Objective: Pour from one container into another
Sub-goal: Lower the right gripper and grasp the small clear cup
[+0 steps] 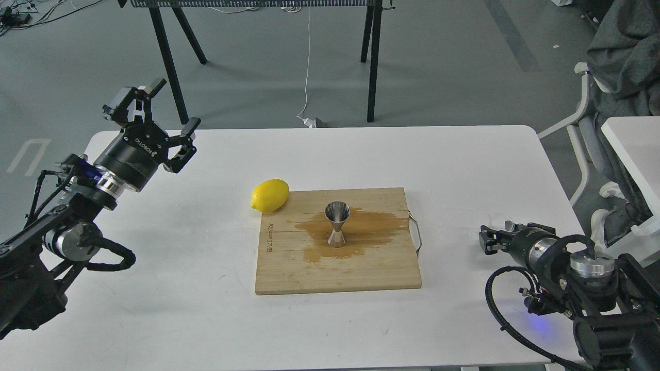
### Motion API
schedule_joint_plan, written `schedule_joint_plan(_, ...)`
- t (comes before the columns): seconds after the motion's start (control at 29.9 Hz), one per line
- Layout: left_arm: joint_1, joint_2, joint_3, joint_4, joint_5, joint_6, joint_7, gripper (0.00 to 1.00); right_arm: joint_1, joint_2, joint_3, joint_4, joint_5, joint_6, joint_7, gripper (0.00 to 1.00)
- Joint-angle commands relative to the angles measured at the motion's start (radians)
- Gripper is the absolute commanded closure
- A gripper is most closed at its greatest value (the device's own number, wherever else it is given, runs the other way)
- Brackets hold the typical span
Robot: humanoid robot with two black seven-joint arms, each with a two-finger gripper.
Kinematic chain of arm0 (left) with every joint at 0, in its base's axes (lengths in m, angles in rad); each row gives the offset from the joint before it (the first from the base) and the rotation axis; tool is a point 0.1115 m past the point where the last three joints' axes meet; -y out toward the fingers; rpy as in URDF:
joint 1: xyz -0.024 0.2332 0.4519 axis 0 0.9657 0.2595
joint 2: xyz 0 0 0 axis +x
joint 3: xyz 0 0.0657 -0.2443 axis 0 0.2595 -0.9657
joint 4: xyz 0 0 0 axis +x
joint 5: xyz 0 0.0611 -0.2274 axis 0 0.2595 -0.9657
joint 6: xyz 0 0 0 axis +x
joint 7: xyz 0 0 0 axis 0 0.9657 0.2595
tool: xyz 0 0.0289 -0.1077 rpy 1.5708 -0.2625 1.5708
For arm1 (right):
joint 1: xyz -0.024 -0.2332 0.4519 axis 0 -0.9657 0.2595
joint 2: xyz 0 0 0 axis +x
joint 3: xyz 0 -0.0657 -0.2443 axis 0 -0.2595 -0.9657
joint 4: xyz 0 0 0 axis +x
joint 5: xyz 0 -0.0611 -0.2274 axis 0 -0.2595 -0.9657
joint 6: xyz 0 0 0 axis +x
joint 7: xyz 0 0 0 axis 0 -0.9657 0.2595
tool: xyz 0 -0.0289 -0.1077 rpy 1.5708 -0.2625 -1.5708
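The steel jigger (336, 224) stands upright in the middle of a wooden cutting board (309, 273), in a brown puddle of spilled liquid (371, 226). The tiny clear glass cup (500, 221) is near the table's right edge, partly hidden right behind my right gripper (487, 240). That gripper is small and dark, so I cannot tell its fingers apart or whether they hold the cup. My left gripper (174, 104) hangs open and empty over the table's far left corner, far from the board.
A yellow lemon (269, 196) touches the board's far left corner. The white table (180, 309) ends close behind my right arm. A metal handle (416, 234) sticks out of the board's right side. A white chair (582, 134) stands to the right.
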Motion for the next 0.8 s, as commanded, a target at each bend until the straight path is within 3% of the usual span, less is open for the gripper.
schedule_joint_plan(0.0, 0.000, 0.000, -0.001, 0.000, 0.000, 0.000, 0.000, 0.05, 0.000, -0.001, -0.002, 0.000, 0.000, 0.001, 0.000, 0.51)
schedule_joint_plan(0.6, 0.000, 0.000, -0.001, 0.015, 0.000, 0.000, 0.000, 0.05, -0.003, -0.001, -0.005, 0.023, -0.005, 0.017, 0.002, 0.52)
schedule_joint_plan(0.77, 0.000, 0.000, -0.001, 0.015, 0.000, 0.000, 0.000, 0.05, -0.008, -0.009, -0.031, 0.117, -0.063, 0.019, 0.003, 0.52)
